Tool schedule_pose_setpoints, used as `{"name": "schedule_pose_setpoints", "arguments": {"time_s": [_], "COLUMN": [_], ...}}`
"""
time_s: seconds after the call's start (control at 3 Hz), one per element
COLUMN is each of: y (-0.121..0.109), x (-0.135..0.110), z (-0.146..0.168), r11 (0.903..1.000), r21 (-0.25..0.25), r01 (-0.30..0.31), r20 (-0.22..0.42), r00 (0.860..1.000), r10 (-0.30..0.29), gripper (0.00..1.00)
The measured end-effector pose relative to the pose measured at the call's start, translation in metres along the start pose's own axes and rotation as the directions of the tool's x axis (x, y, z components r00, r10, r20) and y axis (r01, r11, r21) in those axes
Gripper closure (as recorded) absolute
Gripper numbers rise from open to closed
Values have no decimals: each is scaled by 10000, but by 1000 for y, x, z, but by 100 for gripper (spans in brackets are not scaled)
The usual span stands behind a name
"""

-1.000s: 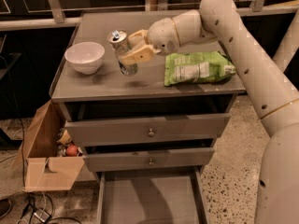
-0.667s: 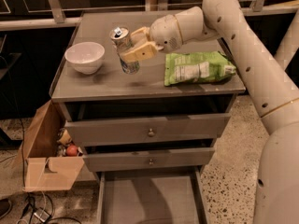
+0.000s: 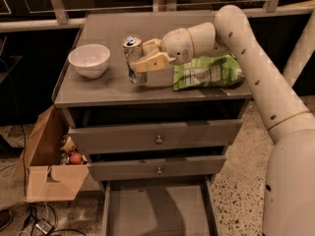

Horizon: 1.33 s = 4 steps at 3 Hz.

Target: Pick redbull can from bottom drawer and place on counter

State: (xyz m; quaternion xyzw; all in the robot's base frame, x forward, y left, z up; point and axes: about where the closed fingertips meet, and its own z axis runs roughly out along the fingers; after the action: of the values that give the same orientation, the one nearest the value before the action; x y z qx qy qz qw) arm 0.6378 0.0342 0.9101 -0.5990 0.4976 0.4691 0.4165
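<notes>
The redbull can (image 3: 131, 48), slim and silver with a pull-tab top, stands upright on or just above the grey counter (image 3: 113, 23), left of its middle. My gripper (image 3: 139, 58) reaches in from the right and is shut on the can, with one tan finger (image 3: 152, 63) across its front. The bottom drawer (image 3: 157, 210) is pulled open below and its grey floor is bare.
A white bowl (image 3: 89, 59) sits on the counter left of the can. A green snack bag (image 3: 206, 72) lies to the right, under my arm. The two upper drawers (image 3: 158, 137) are closed. An open cardboard box (image 3: 49, 166) with small items stands on the floor at the left.
The can and my gripper have shifted slightly down and to the right, closer to the counter surface. Bowl, bag and drawers have not moved.
</notes>
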Motion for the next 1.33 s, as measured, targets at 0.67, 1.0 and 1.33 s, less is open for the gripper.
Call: {"name": "schedule_pose_setpoints", "arguments": {"time_s": [0.67, 1.0, 1.33], "y": [3, 3, -2], "x": [4, 4, 15], "z": [7, 7, 12], "r11": [9966, 9965, 9996], "r21": [492, 497, 214], "r01": [664, 671, 209], "r20": [-568, -574, -538], "r00": [9964, 9963, 9984], "r10": [-636, -642, -198], "gripper": [100, 100, 100]}}
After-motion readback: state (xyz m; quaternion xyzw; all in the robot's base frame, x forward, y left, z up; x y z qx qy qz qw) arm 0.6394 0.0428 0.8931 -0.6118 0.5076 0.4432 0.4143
